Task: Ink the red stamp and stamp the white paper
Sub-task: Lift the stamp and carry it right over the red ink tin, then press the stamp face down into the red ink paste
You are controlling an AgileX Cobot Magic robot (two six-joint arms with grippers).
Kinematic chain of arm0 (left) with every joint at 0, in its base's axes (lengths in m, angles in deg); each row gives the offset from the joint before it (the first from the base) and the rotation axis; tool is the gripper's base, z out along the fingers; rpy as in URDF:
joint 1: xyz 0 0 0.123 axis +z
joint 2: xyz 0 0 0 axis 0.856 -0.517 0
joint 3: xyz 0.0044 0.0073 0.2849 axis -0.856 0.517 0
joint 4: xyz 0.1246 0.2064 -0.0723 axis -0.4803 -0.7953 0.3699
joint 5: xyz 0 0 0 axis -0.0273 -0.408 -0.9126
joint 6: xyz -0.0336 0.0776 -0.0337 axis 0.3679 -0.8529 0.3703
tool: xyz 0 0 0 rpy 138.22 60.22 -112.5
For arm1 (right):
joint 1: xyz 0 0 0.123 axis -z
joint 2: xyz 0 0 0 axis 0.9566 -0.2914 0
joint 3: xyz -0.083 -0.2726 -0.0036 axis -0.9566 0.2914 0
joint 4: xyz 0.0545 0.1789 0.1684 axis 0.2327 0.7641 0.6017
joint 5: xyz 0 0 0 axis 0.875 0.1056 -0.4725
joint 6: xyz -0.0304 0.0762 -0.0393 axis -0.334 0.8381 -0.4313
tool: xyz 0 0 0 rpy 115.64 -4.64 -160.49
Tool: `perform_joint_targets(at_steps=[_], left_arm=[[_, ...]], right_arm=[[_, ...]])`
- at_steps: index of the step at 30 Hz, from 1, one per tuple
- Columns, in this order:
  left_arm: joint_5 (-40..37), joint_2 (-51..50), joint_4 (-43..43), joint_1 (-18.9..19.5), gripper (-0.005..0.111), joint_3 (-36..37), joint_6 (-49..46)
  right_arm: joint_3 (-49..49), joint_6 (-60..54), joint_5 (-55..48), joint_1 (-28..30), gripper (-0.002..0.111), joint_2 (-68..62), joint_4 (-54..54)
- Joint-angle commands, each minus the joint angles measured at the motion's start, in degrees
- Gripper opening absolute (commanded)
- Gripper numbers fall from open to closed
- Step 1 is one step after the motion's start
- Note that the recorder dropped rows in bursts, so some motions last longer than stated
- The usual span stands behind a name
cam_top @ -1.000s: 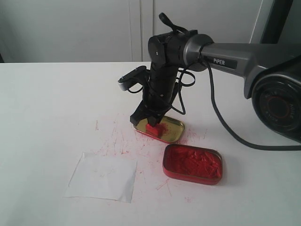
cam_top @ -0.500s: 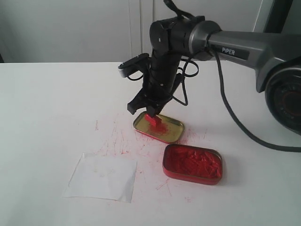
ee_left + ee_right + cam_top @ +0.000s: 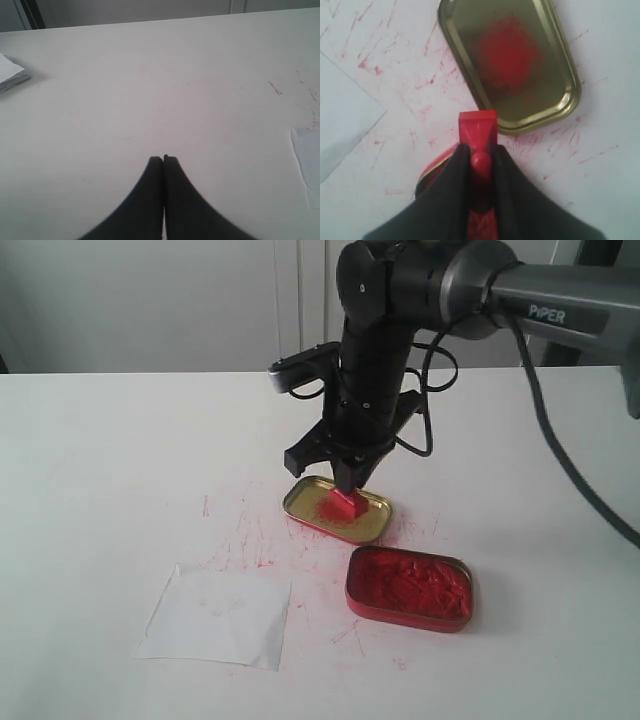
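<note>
1. The right gripper points down, its two dark fingers pinching the red stamp by its short knobbed handle, with the square base facing down.
2. The stamp hangs well above the gap between the red ink tin and the gold tin lid, which has a red smudge in its middle. The base does not touch it.
3. The red ink tin, full of lumpy paste, sits just beside the lid, on the near side. The white paper lies flat on the table, well apart to the left, among red streaks.
4. The left gripper has its fingers pressed together and holds nothing. It hovers over bare table, with the paper's edge, red streaks and a stack of white sheets in its view.
5. Risk: the grip is on a small round knob, so a hard or off-centre press could twist the stamp or make it slip.
6. Risk: the lumpy paste may coat the base unevenly, cling to it, or tip the tin if the rim is struck.
7. Risk: nothing pins the thin sheet, so it may slide, or stick to the stamp and lift.
</note>
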Motion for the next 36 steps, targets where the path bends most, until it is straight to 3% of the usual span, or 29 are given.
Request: perform_joint_targets(at_steps=[1, 11, 18, 24, 36], left_arm=[[0.21, 0.22, -0.08, -0.16, 0.0, 0.17, 0.05], [0.21, 0.22, -0.08, -0.16, 0.0, 0.17, 0.05], [0.21, 0.22, -0.08, -0.16, 0.0, 0.17, 0.05], [0.21, 0.22, -0.08, -0.16, 0.0, 0.17, 0.05], [0.21, 0.22, -0.08, -0.16, 0.0, 0.17, 0.05]], right_arm=[[5.84, 0.48, 1.51, 0.03, 0.0, 4.63, -0.11], [26.87, 0.23, 11.46, 0.24, 0.0, 16.05, -2.49], [36.41, -7.73, 21.06, 0.24, 0.0, 17.35, -2.89], [40.61, -8.49, 27.33, 0.51, 0.0, 17.35, -2.89], [41.05, -8.49, 30.04, 2.53, 0.0, 17.25, -2.89]])
